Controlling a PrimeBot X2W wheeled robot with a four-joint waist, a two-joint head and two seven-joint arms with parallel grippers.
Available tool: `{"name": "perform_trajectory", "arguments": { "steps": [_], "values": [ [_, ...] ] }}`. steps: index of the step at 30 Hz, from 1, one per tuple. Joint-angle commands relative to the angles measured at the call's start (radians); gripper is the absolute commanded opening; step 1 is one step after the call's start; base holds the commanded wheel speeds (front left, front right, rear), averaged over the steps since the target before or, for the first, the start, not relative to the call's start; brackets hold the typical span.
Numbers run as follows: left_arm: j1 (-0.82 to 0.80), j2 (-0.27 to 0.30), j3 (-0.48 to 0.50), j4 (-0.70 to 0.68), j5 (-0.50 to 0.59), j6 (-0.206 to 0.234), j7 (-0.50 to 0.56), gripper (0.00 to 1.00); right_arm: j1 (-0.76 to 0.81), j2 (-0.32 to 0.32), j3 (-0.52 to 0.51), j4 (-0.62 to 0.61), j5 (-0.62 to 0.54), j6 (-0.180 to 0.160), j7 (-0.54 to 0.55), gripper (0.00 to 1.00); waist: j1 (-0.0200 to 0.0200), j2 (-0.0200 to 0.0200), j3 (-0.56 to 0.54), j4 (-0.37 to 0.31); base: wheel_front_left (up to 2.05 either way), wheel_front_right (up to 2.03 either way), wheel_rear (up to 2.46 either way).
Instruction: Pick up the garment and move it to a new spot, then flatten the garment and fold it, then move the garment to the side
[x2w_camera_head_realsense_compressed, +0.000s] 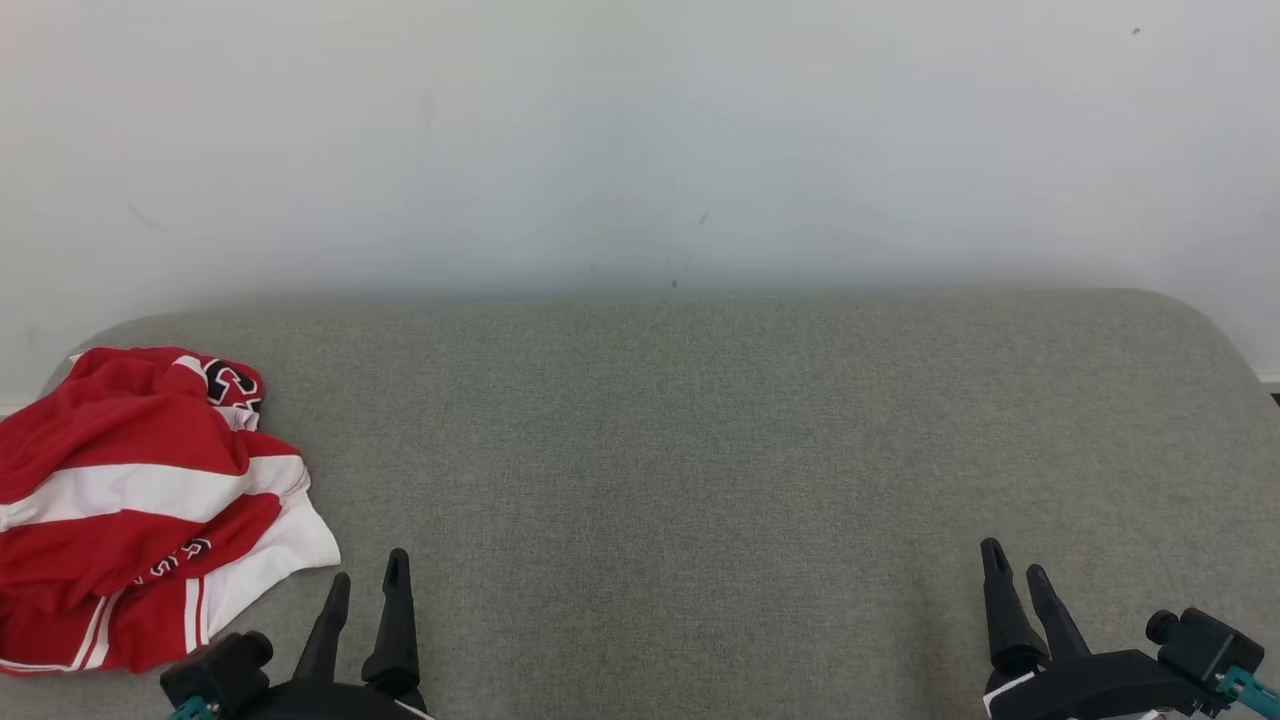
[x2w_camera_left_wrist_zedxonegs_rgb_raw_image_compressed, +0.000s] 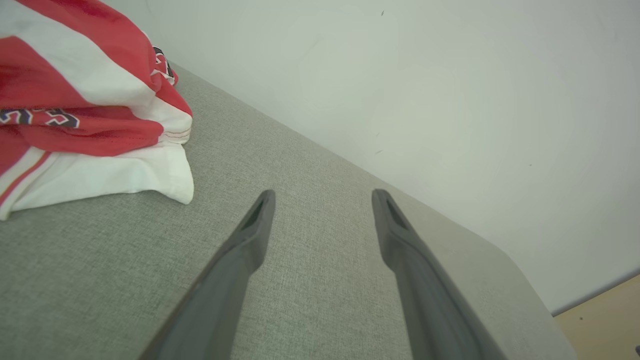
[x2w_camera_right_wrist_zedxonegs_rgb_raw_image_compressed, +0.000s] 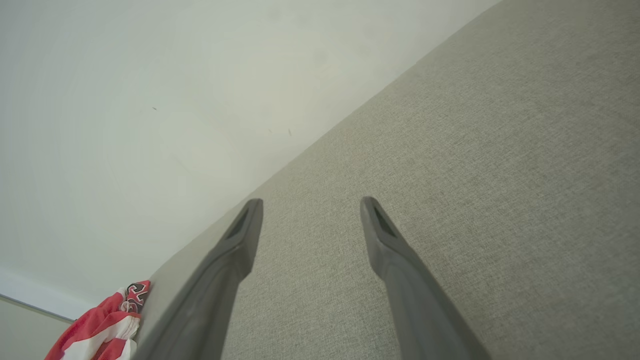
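The garment (x2w_camera_head_realsense_compressed: 130, 510) is a red and white striped jersey with dark lettering, lying crumpled at the left end of the grey padded surface (x2w_camera_head_realsense_compressed: 700, 450). Just to its right, at the lower left of the head view, my left gripper (x2w_camera_head_realsense_compressed: 368, 578) stands open and holds nothing. The left wrist view has the garment (x2w_camera_left_wrist_zedxonegs_rgb_raw_image_compressed: 85, 110) at its upper left, apart from the left gripper (x2w_camera_left_wrist_zedxonegs_rgb_raw_image_compressed: 322, 197). Far across at the lower right, my right gripper (x2w_camera_head_realsense_compressed: 1015, 560) is open and empty too. A corner of the garment (x2w_camera_right_wrist_zedxonegs_rgb_raw_image_compressed: 100, 327) peeks in at the bottom left of the right wrist view, behind the right gripper (x2w_camera_right_wrist_zedxonegs_rgb_raw_image_compressed: 310, 205).
A pale wall (x2w_camera_head_realsense_compressed: 640, 140) rises directly behind the grey surface. The surface has rounded far corners (x2w_camera_head_realsense_compressed: 1190, 310). A strip of tan floor (x2w_camera_left_wrist_zedxonegs_rgb_raw_image_compressed: 605, 320) lies past its edge in the left wrist view.
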Motion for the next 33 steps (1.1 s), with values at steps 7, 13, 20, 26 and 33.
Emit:
{"name": "perform_trajectory", "arguments": {
  "steps": [7,13,20,26,33],
  "values": [
    [-0.001,0.010,-0.009,-0.012,0.105,0.006,-0.025,1.00,-0.009,-0.007,0.010,-0.017,-0.107,-0.001,-0.018,1.00,0.0000,0.0000,-0.006,0.001,0.00,0.00,0.00],
    [0.002,0.018,-0.018,-0.010,0.182,0.011,-0.038,1.00,-0.009,-0.008,0.021,-0.014,-0.172,-0.001,-0.030,1.00,0.0000,0.0000,-0.012,0.000,0.00,0.00,0.00],
    [0.000,0.027,-0.028,-0.002,0.260,0.016,-0.054,1.00,-0.010,-0.008,0.025,-0.008,-0.247,-0.001,-0.035,1.00,0.0000,0.0000,-0.020,-0.001,0.00,0.00,0.00],
    [0.003,0.033,-0.034,0.008,0.320,0.025,-0.067,1.00,-0.009,-0.008,0.030,-0.003,-0.312,-0.001,-0.040,1.00,0.0000,0.0000,-0.025,-0.001,0.00,0.00,0.00],
    [0.010,0.035,-0.040,0.016,0.382,0.030,-0.080,1.00,-0.006,-0.009,0.040,0.000,-0.376,-0.001,-0.043,1.00,0.0000,0.0000,-0.034,0.000,0.00,0.00,0.00]
  ]
}}
